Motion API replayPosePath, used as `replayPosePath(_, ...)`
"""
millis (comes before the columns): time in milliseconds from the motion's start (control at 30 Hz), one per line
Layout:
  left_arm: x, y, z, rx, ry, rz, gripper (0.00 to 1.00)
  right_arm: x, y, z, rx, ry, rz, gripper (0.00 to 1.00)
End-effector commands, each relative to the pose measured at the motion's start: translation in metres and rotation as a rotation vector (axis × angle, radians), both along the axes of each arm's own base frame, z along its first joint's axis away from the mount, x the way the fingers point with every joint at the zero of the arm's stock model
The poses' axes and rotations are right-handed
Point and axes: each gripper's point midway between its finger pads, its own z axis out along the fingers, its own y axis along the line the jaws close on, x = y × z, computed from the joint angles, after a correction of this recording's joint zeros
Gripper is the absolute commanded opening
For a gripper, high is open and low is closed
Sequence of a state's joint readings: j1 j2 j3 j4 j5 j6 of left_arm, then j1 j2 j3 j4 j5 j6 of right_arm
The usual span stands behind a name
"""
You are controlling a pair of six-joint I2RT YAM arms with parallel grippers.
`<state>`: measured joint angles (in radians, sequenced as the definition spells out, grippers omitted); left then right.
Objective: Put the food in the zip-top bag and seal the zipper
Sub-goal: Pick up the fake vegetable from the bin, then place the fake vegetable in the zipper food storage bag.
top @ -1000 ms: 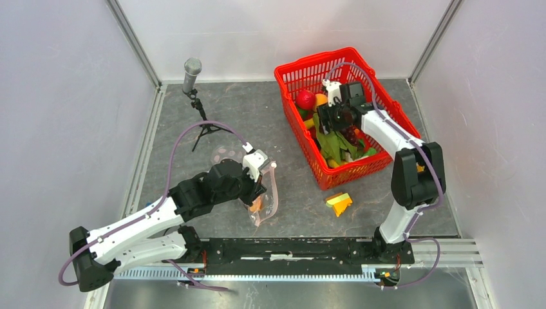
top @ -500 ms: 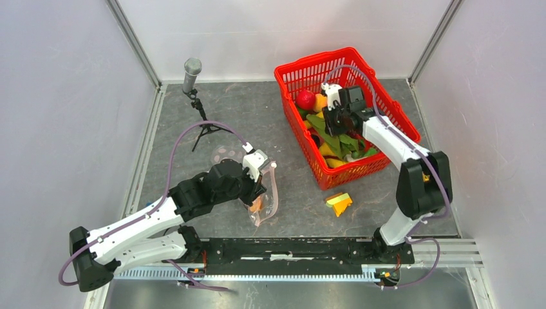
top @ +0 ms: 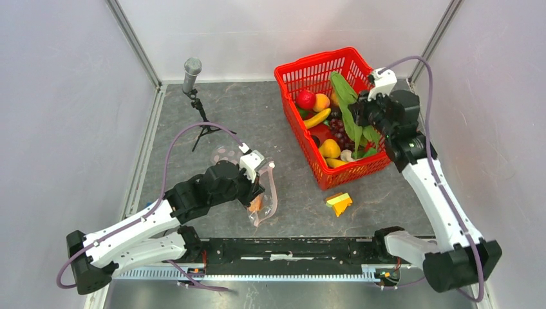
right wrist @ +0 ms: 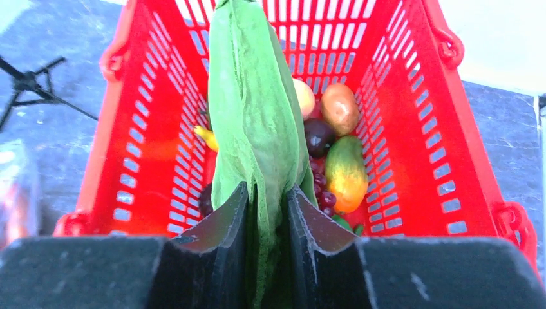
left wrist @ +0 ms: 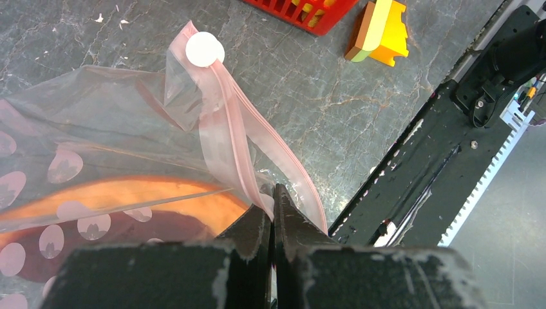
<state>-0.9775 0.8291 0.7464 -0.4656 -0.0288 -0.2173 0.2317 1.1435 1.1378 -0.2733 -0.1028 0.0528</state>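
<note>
While the left tool [left wrist: 272,205] is pinched fully shut on the zipper [left wrist: 239,151] of the bag [left wrist: 96,122], the right tool [right wrist: 265,199] has its jaws narrowly apart with a green leaf [right wrist: 254,96] clamped between them. The leaf is long and crinkled, reaches forward from the jaws, and is held up over the red basket [top: 308,69], above the rest of the food.

The bag sits on the grey surface [top: 257,116] in front of the left arm, well apart from the basket. Its mouth is lifted where the left tool grips the pink strip, and a white round tab [left wrist: 205,49] shows at the strip's far end. An orange piece [left wrist: 129,196] lies inside the bag, seen through the clear dotted plastic. The mouth looks parted beside the grip.

Inside the basket lie a banana [top: 317,118], a red fruit [top: 306,99], dark grapes [top: 341,138], a yellow piece [top: 329,148] and a brown round piece [right wrist: 339,107], among others partly hidden under the leaf.

A yellow and green block [top: 338,203] rests on the surface just in front of the basket. A microphone [top: 192,67] on a small tripod stands at the far left of the surface.
</note>
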Motion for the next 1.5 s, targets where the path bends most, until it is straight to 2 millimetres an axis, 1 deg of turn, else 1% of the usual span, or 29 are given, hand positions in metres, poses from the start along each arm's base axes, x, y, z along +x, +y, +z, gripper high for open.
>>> replayPosePath(0, 0.005, -0.005, 0.017, -0.061, -0.022, 0.028, 0.02, -0.032, 0.033, 0.048, 0.166, -0.122, 0.200, 0.25)
replayPosePath(67, 0.007, -0.005, 0.019, -0.065, -0.028, 0.031, 0.02, -0.056, 0.052, 0.061, 0.241, -0.135, 0.327, 0.25)
replayPosePath(100, 0.006, -0.006, 0.019, -0.066, -0.029, 0.030, 0.02, -0.070, 0.063, 0.062, 0.290, -0.126, 0.400, 0.25)
replayPosePath(200, 0.007, -0.005, 0.022, -0.070, -0.036, 0.034, 0.02, -0.104, 0.086, 0.055, 0.424, -0.097, 0.536, 0.24)
replayPosePath(267, 0.008, -0.004, 0.024, -0.073, -0.043, 0.041, 0.02, -0.124, 0.101, 0.041, 0.473, -0.039, 0.586, 0.24)
replayPosePath(333, 0.010, -0.003, 0.027, -0.071, -0.050, 0.046, 0.02, -0.141, 0.111, 0.025, 0.494, 0.013, 0.613, 0.22)
replayPosePath(400, 0.012, -0.003, 0.030, -0.069, -0.058, 0.053, 0.02, -0.155, 0.117, 0.015, 0.499, 0.036, 0.629, 0.22)
replayPosePath(467, 0.014, -0.001, 0.031, -0.062, -0.063, 0.071, 0.02, -0.169, 0.123, 0.010, 0.485, 0.054, 0.654, 0.22)
replayPosePath(567, 0.019, 0.002, 0.033, -0.047, -0.072, 0.097, 0.02, -0.184, 0.131, -0.006, 0.444, 0.134, 0.683, 0.21)
replayPosePath(667, 0.025, 0.012, 0.035, 0.004, -0.084, 0.142, 0.02, -0.202, 0.144, -0.030, 0.419, 0.213, 0.716, 0.19)
replayPosePath(767, 0.029, 0.020, 0.037, 0.033, -0.095, 0.176, 0.02, -0.212, 0.155, -0.062, 0.354, 0.305, 0.677, 0.19)
replayPosePath(833, 0.029, 0.023, 0.039, 0.037, -0.099, 0.188, 0.02, -0.223, 0.165, -0.077, 0.308, 0.347, 0.666, 0.19)
replayPosePath(933, 0.029, 0.024, 0.043, 0.037, -0.099, 0.188, 0.02, -0.232, 0.178, -0.091, 0.263, 0.382, 0.658, 0.19)
replayPosePath(1000, 0.028, 0.024, 0.044, 0.039, -0.099, 0.186, 0.02, -0.231, 0.182, -0.099, 0.229, 0.394, 0.607, 0.19)
replayPosePath(1033, 0.028, 0.024, 0.044, 0.042, -0.099, 0.183, 0.02, -0.228, 0.183, -0.102, 0.228, 0.390, 0.574, 0.19)
replayPosePath(1100, 0.028, 0.026, 0.044, 0.051, -0.099, 0.187, 0.02, -0.232, 0.192, -0.104, 0.243, 0.397, 0.592, 0.20)
replayPosePath(1200, 0.027, 0.027, 0.043, 0.062, -0.098, 0.179, 0.02, -0.227, 0.197, -0.113, 0.217, 0.406, 0.536, 0.22)
replayPosePath(1333, 0.018, 0.018, 0.042, 0.059, -0.079, 0.100, 0.02, -0.213, 0.199, -0.128, 0.165, 0.419, 0.430, 0.22)
replayPosePath(1367, 0.016, 0.016, 0.042, 0.055, -0.071, 0.083, 0.02, -0.212, 0.202, -0.129, 0.165, 0.416, 0.418, 0.22)
replayPosePath(1433, 0.010, 0.009, 0.040, 0.051, -0.048, 0.039, 0.02, -0.211, 0.211, -0.123, 0.207, 0.398, 0.439, 0.22)
replayPosePath(1467, 0.006, 0.005, 0.038, 0.051, -0.032, 0.011, 0.02, -0.210, 0.216, -0.117, 0.242, 0.381, 0.452, 0.22)
